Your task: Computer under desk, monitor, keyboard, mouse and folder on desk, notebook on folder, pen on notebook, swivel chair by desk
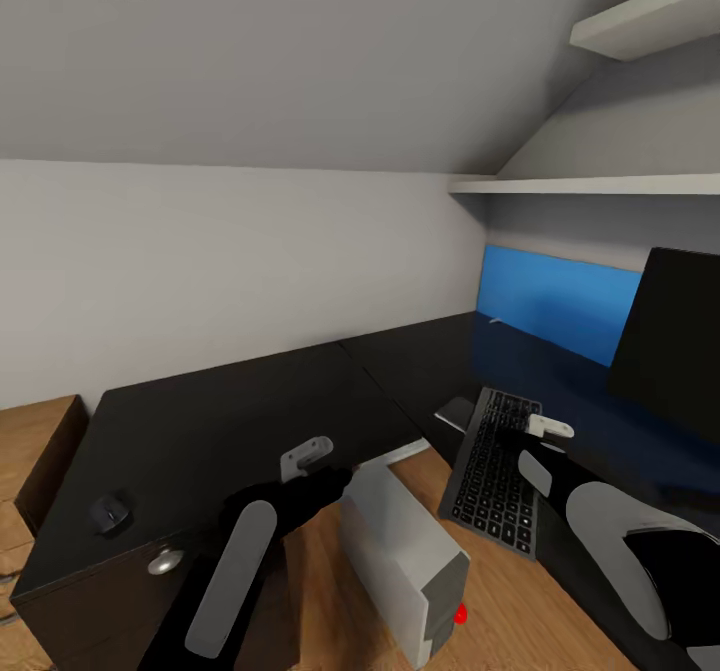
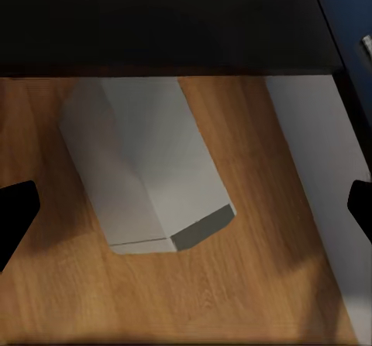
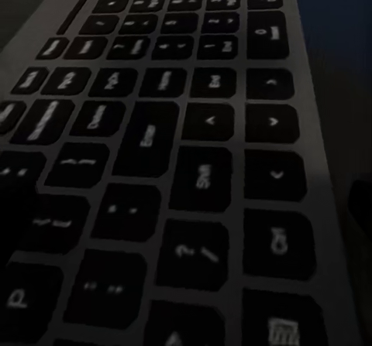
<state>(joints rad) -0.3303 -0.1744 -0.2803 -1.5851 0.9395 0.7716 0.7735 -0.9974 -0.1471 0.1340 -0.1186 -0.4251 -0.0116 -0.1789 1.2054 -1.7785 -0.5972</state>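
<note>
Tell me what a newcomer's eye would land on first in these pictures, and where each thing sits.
First the light grey computer, upright on the wood floor in the desk's inner corner, with the left end effector above it. Next the keyboard, hanging partly over the desk's right-hand edge under the right end effector. The black monitor stands behind it against the blue back panel, and the small mouse sits far left.

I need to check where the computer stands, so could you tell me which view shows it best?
The head view: the computer stands whole on the floor beside the desk. The left wrist view shows it from above, partly under the desk edge. The right wrist view shows keyboard keys.
</note>
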